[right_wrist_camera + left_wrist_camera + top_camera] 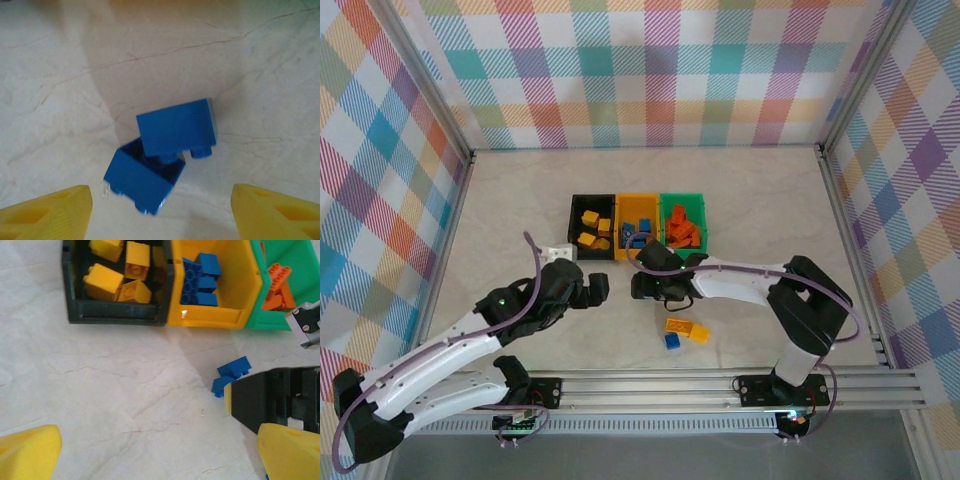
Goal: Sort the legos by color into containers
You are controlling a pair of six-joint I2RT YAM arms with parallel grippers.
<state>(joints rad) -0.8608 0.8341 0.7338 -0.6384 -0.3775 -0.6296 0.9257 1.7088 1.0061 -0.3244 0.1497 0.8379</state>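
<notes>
Two blue legos lie touching on the table, one tilted on its side [175, 127] and one with its hollow underside showing [142, 180]. My right gripper [160, 215] hangs open just over them, its yellow fingertips [50, 212] wide on either side. The same blue pair [231, 375] lies in front of the bins, beside the right gripper [638, 287]. My left gripper [157, 455] is open over bare table, left of it [600, 290]. The black bin [576, 228] holds yellow legos, the yellow-orange bin [620, 205] blue ones, the green bin [702, 215] orange ones.
Two yellow legos [688, 330] and a blue lego [673, 341] lie together near the front rail. A small white part of my left wrist shows left of the black bin. Checkered walls enclose the table on three sides.
</notes>
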